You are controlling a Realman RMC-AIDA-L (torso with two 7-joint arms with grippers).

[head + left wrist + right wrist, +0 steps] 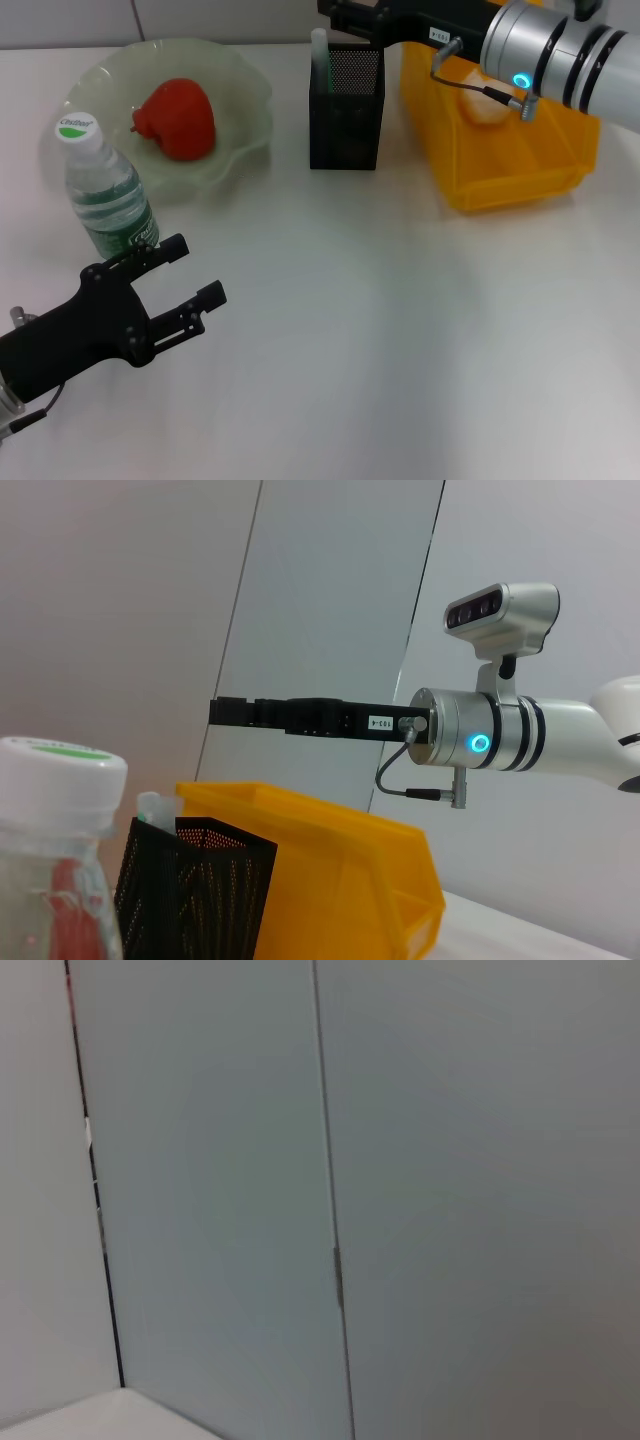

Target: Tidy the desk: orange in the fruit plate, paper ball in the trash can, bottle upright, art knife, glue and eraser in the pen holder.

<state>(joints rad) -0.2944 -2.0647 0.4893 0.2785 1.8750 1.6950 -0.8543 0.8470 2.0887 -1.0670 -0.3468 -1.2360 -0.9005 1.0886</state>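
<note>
Two claws are in view: the left claw (185, 275), spread and empty, sits beside the upright bottle (105, 195); the right claw (230, 712) hovers above the pen holder (346, 108), its grip impossible to tell. Any release should be centred over the opening.

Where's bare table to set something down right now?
Bare table in front of the pen holder and yellow bin, to the near edge. Crowded on the left: bottle beside the fruit plate, left gripper below; right gripper above the holder.
</note>
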